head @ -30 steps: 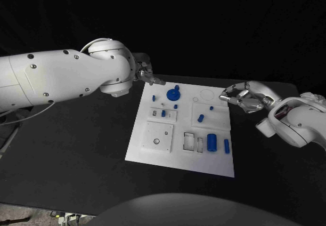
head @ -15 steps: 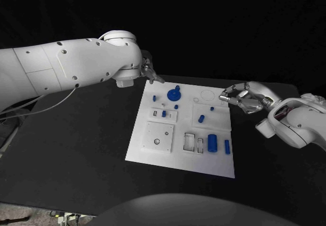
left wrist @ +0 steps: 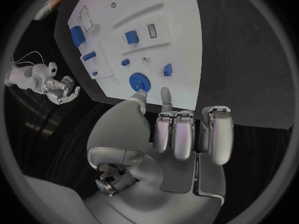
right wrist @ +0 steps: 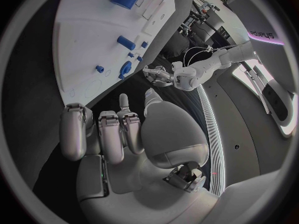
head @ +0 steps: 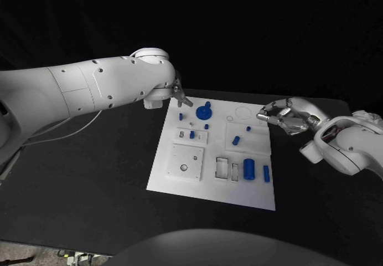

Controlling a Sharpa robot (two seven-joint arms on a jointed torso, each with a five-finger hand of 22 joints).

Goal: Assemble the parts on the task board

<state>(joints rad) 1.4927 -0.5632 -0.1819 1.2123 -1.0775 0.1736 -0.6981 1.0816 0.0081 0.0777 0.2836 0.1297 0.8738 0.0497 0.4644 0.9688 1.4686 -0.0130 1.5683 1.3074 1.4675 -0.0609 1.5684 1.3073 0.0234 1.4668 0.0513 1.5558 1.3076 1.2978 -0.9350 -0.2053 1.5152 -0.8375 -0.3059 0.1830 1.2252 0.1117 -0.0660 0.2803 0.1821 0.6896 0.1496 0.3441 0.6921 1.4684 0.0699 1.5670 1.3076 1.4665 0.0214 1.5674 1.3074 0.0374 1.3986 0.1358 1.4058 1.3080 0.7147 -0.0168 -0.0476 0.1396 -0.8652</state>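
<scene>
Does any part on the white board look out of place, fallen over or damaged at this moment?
Nothing stands out. The task board lies flat on the table, undamaged. The blue gear and the smaller blue parts all sit on it; none has fallen off. Both robot hands, left and right, hold nothing.

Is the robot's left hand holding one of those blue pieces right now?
No, it holds nothing. The left wrist view shows the left hand with fingers curled in and nothing between them, near the blue gear on the task board but not touching it.
</scene>
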